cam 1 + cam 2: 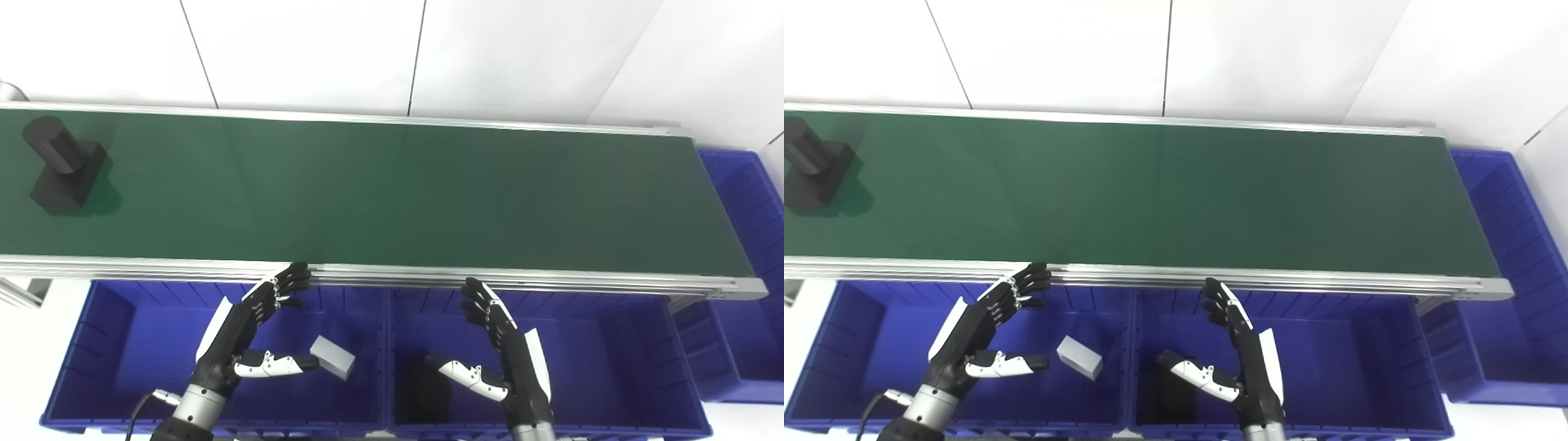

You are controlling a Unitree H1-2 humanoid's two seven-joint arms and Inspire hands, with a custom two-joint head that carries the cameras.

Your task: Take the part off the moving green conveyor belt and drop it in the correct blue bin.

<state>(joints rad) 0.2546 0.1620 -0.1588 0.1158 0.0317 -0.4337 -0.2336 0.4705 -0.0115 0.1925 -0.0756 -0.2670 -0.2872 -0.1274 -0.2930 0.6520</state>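
Left eye view, black part [61, 164] far left on belt [392, 190], cylinder tilted up-left

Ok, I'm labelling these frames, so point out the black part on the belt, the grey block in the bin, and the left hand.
black part [61, 168]: left eye view, on its square base.
grey block [332, 358]: left eye view, on its top face.
left hand [248, 331]: left eye view, on the palm.
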